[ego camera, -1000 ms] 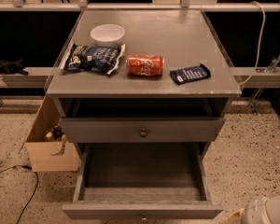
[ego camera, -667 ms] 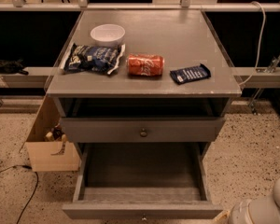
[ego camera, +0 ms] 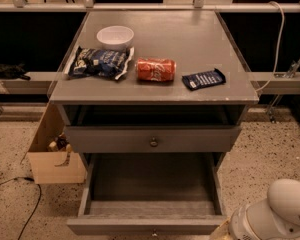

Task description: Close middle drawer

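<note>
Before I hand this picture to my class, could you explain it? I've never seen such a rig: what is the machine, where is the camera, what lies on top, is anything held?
The machine is a wheeled robot with one arm ending in a two-finger claw. Only a white rounded part of the robot and the tan tip of its claw show, at the lower right; the rest of the claw is out of the picture, so nothing can be seen being held.

There is one camera, looking down at a grey cabinet from the front.

On the cabinet top lie a white bowl, a chip bag, a red soda can on its side and a dark blue snack packet.

The middle drawer is pulled far out and looks empty; the job is to push it shut.
</note>
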Action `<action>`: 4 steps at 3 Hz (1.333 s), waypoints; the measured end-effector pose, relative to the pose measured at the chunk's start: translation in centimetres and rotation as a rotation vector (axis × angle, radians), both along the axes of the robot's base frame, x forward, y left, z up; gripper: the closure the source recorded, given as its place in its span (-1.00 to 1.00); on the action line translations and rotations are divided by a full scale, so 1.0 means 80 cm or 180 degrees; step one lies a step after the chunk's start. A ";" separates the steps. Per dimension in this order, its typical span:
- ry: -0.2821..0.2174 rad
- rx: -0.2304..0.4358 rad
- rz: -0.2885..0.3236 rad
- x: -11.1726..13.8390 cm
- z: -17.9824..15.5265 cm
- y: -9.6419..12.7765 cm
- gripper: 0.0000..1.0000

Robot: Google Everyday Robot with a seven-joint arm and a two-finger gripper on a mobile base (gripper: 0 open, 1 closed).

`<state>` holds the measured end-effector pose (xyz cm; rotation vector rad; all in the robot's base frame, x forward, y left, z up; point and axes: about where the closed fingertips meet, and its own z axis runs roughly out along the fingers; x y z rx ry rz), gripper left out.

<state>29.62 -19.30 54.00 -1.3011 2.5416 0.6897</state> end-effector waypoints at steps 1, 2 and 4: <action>0.0000 -0.0003 0.0000 0.000 -0.001 0.000 1.00; -0.0017 0.0064 -0.0081 -0.004 0.005 -0.003 1.00; 0.0564 0.0064 -0.0381 0.015 -0.117 0.011 1.00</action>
